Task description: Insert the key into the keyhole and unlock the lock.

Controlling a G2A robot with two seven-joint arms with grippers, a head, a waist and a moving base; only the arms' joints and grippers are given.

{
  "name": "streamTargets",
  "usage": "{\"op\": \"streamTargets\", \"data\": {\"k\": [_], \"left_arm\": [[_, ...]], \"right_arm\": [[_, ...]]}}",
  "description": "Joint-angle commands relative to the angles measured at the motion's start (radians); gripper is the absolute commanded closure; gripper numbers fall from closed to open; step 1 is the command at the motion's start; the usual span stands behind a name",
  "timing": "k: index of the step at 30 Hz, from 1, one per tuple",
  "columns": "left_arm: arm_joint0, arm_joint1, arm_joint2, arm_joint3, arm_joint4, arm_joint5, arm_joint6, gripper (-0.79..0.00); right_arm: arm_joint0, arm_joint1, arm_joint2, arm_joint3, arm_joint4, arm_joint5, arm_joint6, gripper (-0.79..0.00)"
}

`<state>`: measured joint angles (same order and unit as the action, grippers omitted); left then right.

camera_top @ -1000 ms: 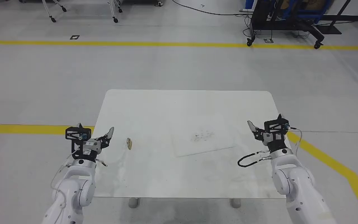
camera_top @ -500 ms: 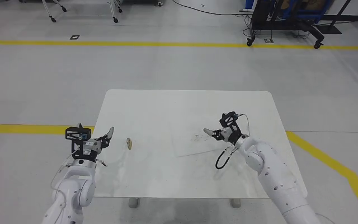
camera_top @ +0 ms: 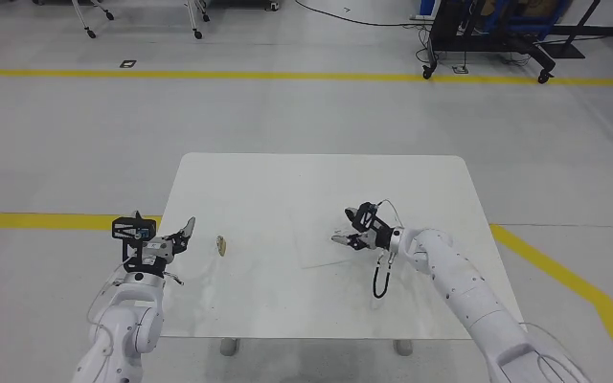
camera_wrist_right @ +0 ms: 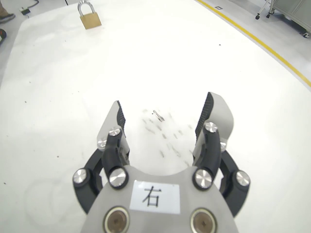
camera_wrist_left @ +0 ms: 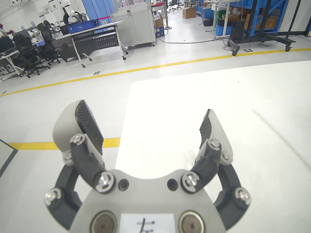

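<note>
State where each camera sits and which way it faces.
Top view: above the arms, looking down at the table; left gripper and right gripper show.
Left wrist view: on the left wrist, facing across the table toward the room; its open fingers show.
Right wrist view: on the right wrist, facing over the key toward the padlock; its open fingers show.
Shared: top and right wrist views both show the padlock.
</note>
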<state>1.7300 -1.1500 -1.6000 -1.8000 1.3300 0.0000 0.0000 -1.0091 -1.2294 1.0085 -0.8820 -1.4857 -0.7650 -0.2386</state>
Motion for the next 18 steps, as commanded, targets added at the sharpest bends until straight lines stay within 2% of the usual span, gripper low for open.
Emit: {"op": "streamTargets", "data": {"k": [1, 3, 4, 6, 7, 8, 9, 18], "left_arm": [[0.000, 0.000, 0.000, 0.000, 0.000, 0.000, 0.000, -0.785], [0.000, 0.000, 0.000, 0.000, 0.000, 0.000, 0.000, -0.785], [0.000, 0.000, 0.000, 0.000, 0.000, 0.000, 0.000, -0.785], [0.000, 0.000, 0.000, 0.000, 0.000, 0.000, 0.000, -0.785], [0.000, 0.000, 0.000, 0.000, 0.000, 0.000, 0.000, -0.785], [0.000, 0.000, 0.000, 0.000, 0.000, 0.000, 0.000, -0.785], [0.000, 0.000, 0.000, 0.000, 0.000, 0.000, 0.000, -0.785], [0.000, 0.000, 0.000, 0.000, 0.000, 0.000, 0.000, -0.785]], "right_arm": [[0.021, -0.006, -0.026, 0.033, -0.043, 0.021, -0.025, -0.437], [0.036, -0.011, -0.046, 0.055, -0.069, 0.029, -0.051, -0.434], [0.042, -0.013, -0.057, 0.062, -0.086, 0.032, -0.061, -0.465], [0.053, -0.016, -0.075, 0.076, -0.112, 0.035, -0.084, -0.428], [0.058, -0.017, -0.082, 0.081, -0.123, 0.035, -0.101, -0.363], [0.062, -0.018, -0.087, 0.090, -0.130, 0.036, -0.116, -0.086], [0.066, -0.019, -0.090, 0.098, -0.135, 0.038, -0.128, 0.000], [0.076, -0.013, -0.101, 0.107, -0.173, 0.041, -0.208, 0.000]]}}
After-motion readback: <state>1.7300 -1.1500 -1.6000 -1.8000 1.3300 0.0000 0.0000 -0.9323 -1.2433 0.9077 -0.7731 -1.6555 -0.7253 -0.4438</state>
